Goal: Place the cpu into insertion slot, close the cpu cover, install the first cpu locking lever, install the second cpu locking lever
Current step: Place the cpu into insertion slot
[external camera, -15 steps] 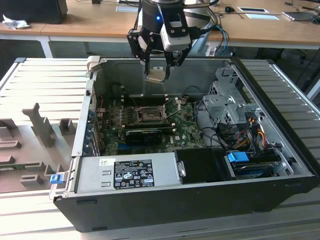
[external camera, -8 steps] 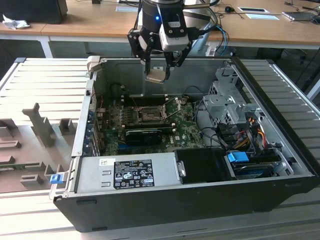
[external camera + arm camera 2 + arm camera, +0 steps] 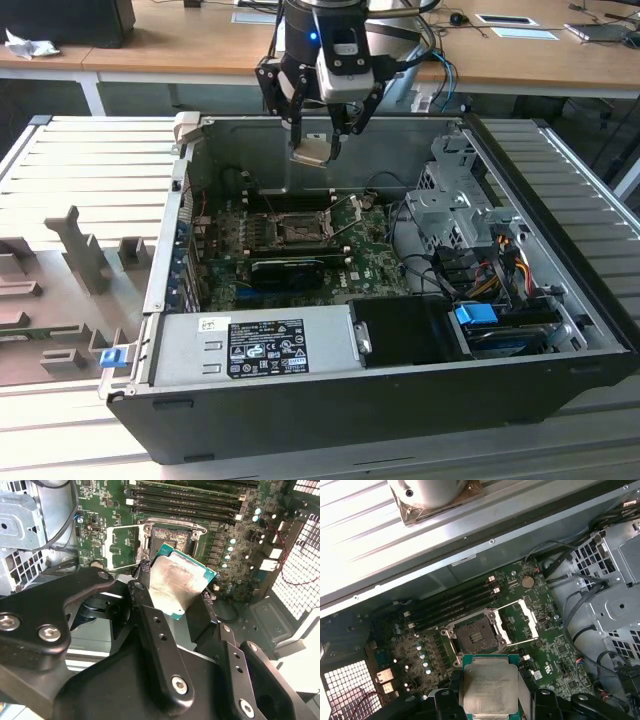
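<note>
Cpu — flat, square, silvery — pinched by fingers.

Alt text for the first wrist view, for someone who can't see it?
The gripper holds the cpu, silvery top facing the camera, over the green motherboard and not yet in the insertion slot. The slot is bare, and the cpu cover lies swung open beside it.
</note>
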`<state>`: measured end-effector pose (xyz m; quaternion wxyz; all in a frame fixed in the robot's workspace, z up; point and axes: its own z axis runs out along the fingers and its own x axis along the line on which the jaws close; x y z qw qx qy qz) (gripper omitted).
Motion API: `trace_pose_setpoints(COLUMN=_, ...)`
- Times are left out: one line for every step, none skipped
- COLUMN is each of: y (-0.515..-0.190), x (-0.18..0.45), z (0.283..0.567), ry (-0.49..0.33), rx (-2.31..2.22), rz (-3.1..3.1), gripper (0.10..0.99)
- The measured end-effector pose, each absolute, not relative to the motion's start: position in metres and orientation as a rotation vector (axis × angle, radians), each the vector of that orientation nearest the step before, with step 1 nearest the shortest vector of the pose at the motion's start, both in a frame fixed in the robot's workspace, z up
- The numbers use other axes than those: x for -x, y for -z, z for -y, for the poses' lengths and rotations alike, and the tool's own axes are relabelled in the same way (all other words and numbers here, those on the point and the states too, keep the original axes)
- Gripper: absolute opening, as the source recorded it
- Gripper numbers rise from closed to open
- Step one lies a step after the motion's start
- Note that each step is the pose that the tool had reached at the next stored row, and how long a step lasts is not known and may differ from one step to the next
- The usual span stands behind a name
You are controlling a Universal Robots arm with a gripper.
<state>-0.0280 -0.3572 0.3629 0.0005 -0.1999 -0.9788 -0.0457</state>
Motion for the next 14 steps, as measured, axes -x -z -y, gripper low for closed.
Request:
trace_pose_setpoints(y=-0.3628, x=0.028, z=0.3572, ry=0.144, rx=0.634, rz=3.073, gripper=0.529)
trace_pose_setpoints(y=-0.3628, x=0.028, z=0.3572, ry=0.144, rx=0.64, rz=3.072, gripper=0.529)
trace_pose_setpoints(y=-0.3628, x=0.028, z=0.3572, ry=0.144, rx=0.645, rz=3.071, gripper=0.529)
trace_pose_setpoints(y=-0.3628, x=0.028, z=0.3572, ry=0.144, rx=0.654, rz=3.069, gripper=0.529)
trace_pose_setpoints(y=-0.3628, x=0.028, z=0.3572, ry=0.144, rx=0.663, rz=3.067, gripper=0.529)
trace_pose_setpoints(y=-0.3627, x=0.028, z=0.3572, ry=0.144, rx=0.668, rz=3.067, gripper=0.529)
trace_pose_setpoints(y=-0.3627, x=0.028, z=0.3572, ry=0.144, rx=0.673, rz=3.066, gripper=0.529)
trace_pose_setpoints(y=-0.3627, x=0.028, z=0.3572, ry=0.144, rx=0.682, rz=3.064, gripper=0.529)
trace_pose_setpoints(y=-0.3626, x=0.028, z=0.3572, ry=0.144, rx=0.692, rz=3.062, gripper=0.529)
trace_pose_setpoints(y=-0.3626, x=0.028, z=0.3572, ry=0.144, rx=0.703, rz=3.06, gripper=0.529)
trace_pose_setpoints(y=-0.3626, x=0.028, z=0.3572, ry=0.144, rx=0.711, rz=3.058, gripper=0.529)
trace_pose_setpoints(y=-0.3626, x=0.028, z=0.3572, ry=0.144, rx=0.716, rz=3.057, gripper=0.529)
trace_pose_setpoints(y=-0.3625, x=0.028, z=0.3572, ry=0.144, rx=0.727, rz=3.055, gripper=0.529)
trace_pose_setpoints(y=-0.3625, x=0.028, z=0.3572, ry=0.144, rx=0.735, rz=3.053, gripper=0.529)
